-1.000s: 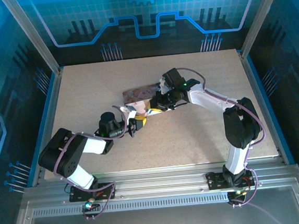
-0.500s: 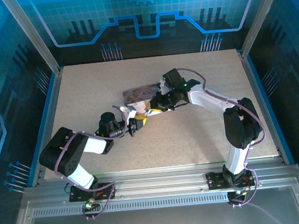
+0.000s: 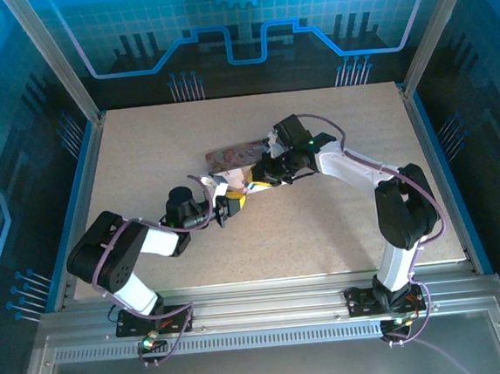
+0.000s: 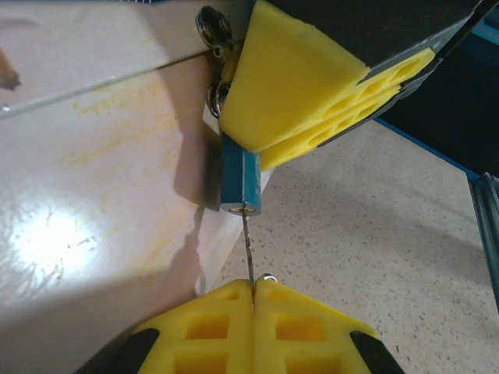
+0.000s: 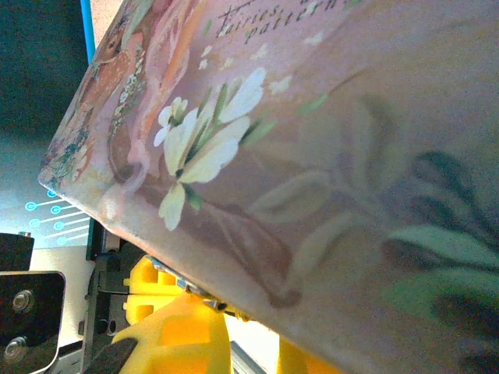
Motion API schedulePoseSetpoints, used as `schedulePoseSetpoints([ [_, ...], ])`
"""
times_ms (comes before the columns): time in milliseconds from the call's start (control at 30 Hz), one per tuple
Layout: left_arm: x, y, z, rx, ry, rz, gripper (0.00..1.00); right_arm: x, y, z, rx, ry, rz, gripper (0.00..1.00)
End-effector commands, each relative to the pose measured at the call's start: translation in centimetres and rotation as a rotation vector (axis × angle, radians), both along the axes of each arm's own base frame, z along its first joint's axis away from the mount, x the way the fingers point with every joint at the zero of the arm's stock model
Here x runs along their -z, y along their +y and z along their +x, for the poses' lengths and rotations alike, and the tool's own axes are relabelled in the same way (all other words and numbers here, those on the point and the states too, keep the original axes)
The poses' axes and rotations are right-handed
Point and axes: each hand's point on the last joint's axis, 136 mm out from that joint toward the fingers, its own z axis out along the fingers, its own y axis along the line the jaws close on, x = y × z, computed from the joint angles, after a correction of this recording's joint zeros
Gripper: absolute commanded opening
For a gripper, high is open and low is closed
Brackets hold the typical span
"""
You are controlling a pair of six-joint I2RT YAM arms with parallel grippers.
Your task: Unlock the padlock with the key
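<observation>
The padlock [image 4: 238, 181], a small blue body, hangs at the edge of the pink tin [image 4: 93, 195] by the metal rings [image 4: 212, 28] of the tin's clasp. My right gripper [image 3: 265, 173] is shut on the padlock, its yellow finger [image 4: 312, 86] covering the lock's upper part. The key [image 4: 248, 245] is a thin silvery blade, and its tip sits in the keyhole on the padlock's underside. My left gripper [image 4: 253, 284] is shut on the key's head, just below the lock. From above, my left gripper [image 3: 226, 206] meets the right one at the tin's near corner.
The pink flowered tin [image 3: 234, 158] lies mid-table and its lid [image 5: 312, 140] looms close in the right wrist view. Speckled tabletop [image 4: 374, 218] lies open to the right of the lock. Metal frame rails [image 3: 261, 308] edge the near side.
</observation>
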Motion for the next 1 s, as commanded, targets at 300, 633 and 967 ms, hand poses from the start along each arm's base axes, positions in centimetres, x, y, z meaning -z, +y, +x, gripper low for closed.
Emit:
schedulePoseSetpoints([
  [300,-2.1,-0.2,0.8,0.030,-0.026,-0.131,0.00,-2.8,0.7,-1.0,-0.081,-0.047,0.105,0.00],
  [633,-2.3,0.3,0.9,0.059,0.012,-0.145,0.00,-2.0,1.0,-1.9,-0.163,-0.050,0.118,0.00],
  [967,-1.2,0.4,1.9,0.018,0.043,-0.124,0.00,-2.7,1.7,-2.1,-0.163,-0.029,0.180,0.00],
])
